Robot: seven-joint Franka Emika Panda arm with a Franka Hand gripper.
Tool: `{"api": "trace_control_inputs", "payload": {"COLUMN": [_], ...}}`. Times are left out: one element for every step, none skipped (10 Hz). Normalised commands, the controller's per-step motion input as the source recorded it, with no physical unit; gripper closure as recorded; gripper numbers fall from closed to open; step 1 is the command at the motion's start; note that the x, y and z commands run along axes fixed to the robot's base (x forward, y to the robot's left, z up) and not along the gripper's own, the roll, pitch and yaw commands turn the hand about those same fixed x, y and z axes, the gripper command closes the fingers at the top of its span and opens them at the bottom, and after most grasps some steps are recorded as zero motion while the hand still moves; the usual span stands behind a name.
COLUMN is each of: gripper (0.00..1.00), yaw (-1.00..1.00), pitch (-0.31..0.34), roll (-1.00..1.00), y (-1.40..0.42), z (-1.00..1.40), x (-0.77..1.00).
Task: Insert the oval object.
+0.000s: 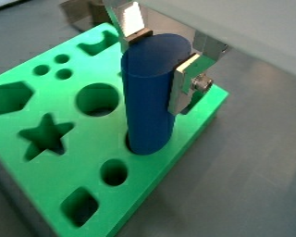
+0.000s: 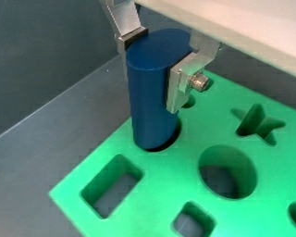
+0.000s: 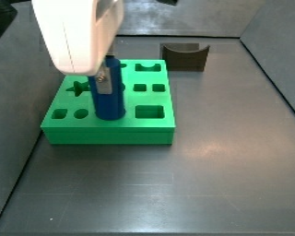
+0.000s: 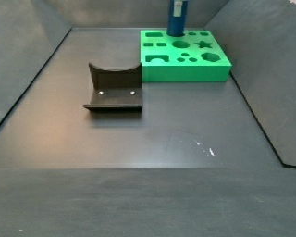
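The oval object is a tall plain blue peg (image 1: 151,102), held upright with its lower end just over a hole of the green block (image 1: 138,194). My gripper (image 1: 161,54) is shut on the peg near its top, one silver finger (image 1: 185,83) flat against its side. The same hold shows in the wrist view with the peg (image 2: 154,93), the gripper (image 2: 159,56) and the block (image 2: 151,185). In both side views the peg (image 3: 108,100) (image 4: 177,18) is just over the block (image 3: 113,129) (image 4: 188,67) under the gripper (image 3: 103,78).
The green block has several other shaped holes, among them a star (image 1: 45,134) and a round one (image 1: 99,98). A dark olive block with a curved notch (image 3: 187,55) (image 4: 114,88) stands apart on the grey floor. Dark walls surround the floor.
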Motion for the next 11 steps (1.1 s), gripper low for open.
{"api": "trace_control_inputs", "payload": {"gripper": [1.00,1.00,1.00,1.00,1.00,1.00,1.00,1.00,1.00,1.00,1.00], "yaw": [-0.08,0.00,-0.05,-0.05,-0.02,-0.12,-0.05,-0.04,-0.04,-0.06,-0.02], "pitch": [0.000,-0.010,-0.040,-0.003,0.000,0.029,0.106,0.101,0.039,0.007,-0.024], "roll": [0.50,0.40,0.07,0.03,0.00,-0.02,0.03,0.09,0.06,0.06,0.03], "y": [-0.21,0.00,0.16,0.27,0.25,0.00,0.00,0.15,0.12,0.01,0.04], "z": [-0.38,-0.38,-0.20,-0.10,-0.19,-0.33,-0.36,-0.29,-0.28,-0.37,-0.35], "x": [0.12,-0.16,-0.56,-0.52,-0.26,0.32,0.57,0.37,0.10,0.03,-0.25]}}
